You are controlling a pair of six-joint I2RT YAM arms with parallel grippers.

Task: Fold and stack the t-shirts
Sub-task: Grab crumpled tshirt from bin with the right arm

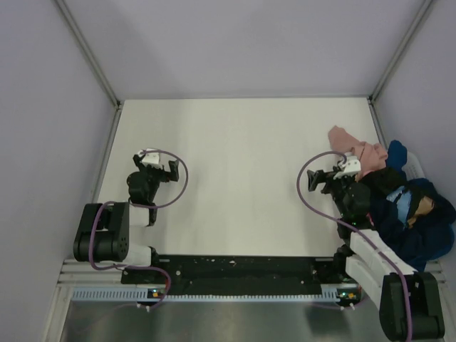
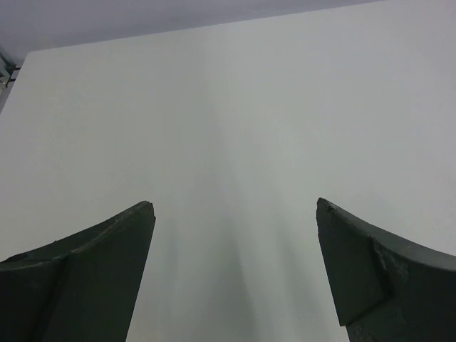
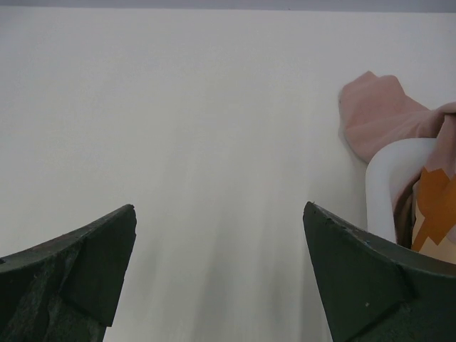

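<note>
A heap of t-shirts lies at the table's right edge. The dusty rose-pink shirt [image 1: 354, 148] is on top at the far end, with black [image 1: 388, 179], light blue [image 1: 403, 203] and navy [image 1: 420, 235] cloth nearer. In the right wrist view the rose-pink shirt [image 3: 381, 114] hangs over a white rim [image 3: 385, 187], its orange figure [image 3: 433, 214] showing. My right gripper [image 1: 318, 176] [image 3: 219, 214] is open and empty, just left of the heap. My left gripper [image 1: 171, 168] [image 2: 235, 206] is open and empty over bare table at the left.
The white table [image 1: 242, 178] is walled by grey panels on the left, back and right. A white basket rim [image 1: 418, 168] shows under the heap at the right edge. Purple cables loop beside both arms.
</note>
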